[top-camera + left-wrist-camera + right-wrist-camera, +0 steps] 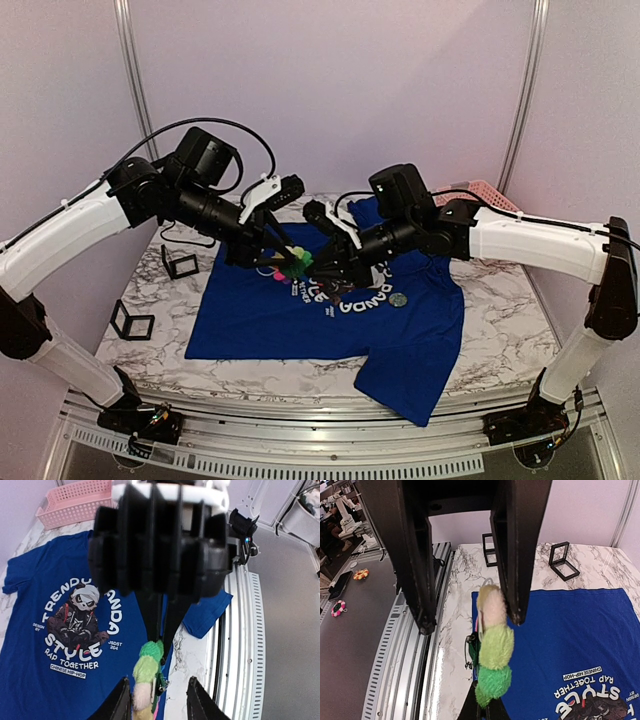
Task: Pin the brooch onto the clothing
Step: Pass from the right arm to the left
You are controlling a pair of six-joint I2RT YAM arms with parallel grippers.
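Two black open cube frames are set at the left of the marbled worktop; the left claw is held apart, its fingers either side of the fuzzy, petalled brooch; the brooch is clamped in the closed right claw, above the printed blue T-shirt; a round grey disc lies on the shirt; a pink lattice basket stands far right.

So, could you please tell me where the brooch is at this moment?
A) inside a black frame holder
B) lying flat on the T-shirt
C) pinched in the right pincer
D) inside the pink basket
C: the right pincer has its fingers closed on the brooch, while the left pincer has its fingers apart on either side of it.
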